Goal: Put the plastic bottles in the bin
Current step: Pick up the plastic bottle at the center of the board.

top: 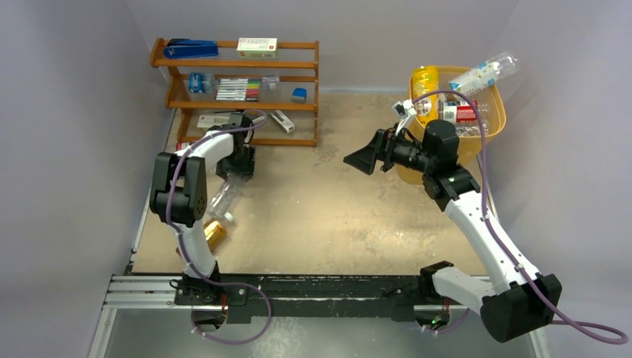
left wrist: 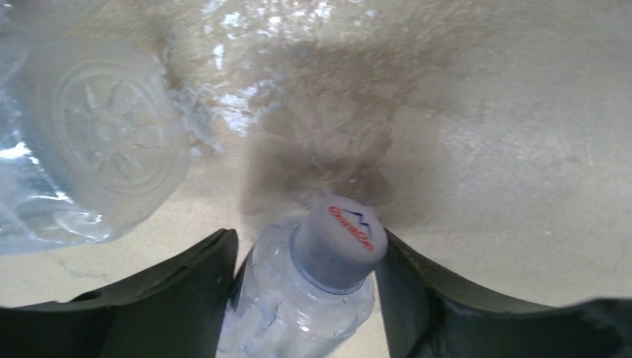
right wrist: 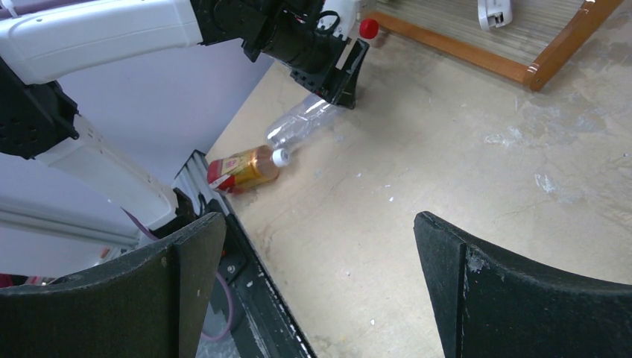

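Left gripper is closing on a clear bottle at its neck, near the table's left edge and the shelf rack. 2 loose bottles lie nearby. Right gripper gapes wide, empty, over bare mid-table beside the bin.

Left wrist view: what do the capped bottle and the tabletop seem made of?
The small clear bottle with grey cap looks like thin glossy transparent plastic: crinkled, light-catching walls. The beige tabletop seems matte, worn board, perhaps coated wood: scuffs and whitish patches; uncertain.
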`<state>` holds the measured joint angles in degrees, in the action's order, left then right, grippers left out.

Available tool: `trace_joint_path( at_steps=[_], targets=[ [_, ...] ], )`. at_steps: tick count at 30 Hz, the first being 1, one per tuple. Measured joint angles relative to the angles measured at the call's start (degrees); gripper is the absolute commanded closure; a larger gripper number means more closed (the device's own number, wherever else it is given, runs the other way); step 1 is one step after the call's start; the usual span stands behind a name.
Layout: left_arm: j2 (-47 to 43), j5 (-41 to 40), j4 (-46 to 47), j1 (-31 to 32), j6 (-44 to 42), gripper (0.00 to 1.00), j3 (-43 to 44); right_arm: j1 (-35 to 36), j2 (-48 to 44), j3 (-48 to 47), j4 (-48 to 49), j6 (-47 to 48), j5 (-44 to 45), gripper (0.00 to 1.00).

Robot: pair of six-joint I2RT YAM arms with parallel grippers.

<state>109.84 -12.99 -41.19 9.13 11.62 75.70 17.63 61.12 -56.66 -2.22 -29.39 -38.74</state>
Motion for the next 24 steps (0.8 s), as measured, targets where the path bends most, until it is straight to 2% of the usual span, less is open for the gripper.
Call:
trace_joint_path(
  at_steps=[3, 5, 15, 24],
  targets=[
    [-0.4, 2.6, 0.4, 0.0, 1.2, 0.53, -0.2, 0.0, 0.0, 0.0, 0.0, 0.0, 0.0, 0.00],
    [-0.8, 4.6, 0.6, 0.1, 1.9, 0.54, -0.2, 0.0, 0.0, 0.0, 0.0, 0.0, 0.0, 0.00],
    [-5.1, 11.7, 3.4, 4.1, 6.2, 0.55, -0.2, 0.0, 0.0, 0.8, 0.1, -0.2, 0.1, 0.00],
    [-12.5, 23.9, 12.0, 7.0, 15.1, 0.51, -0.5, 0.0, 1.5, 3.0, 1.1, -0.3, 0.2, 0.00]
  ],
)
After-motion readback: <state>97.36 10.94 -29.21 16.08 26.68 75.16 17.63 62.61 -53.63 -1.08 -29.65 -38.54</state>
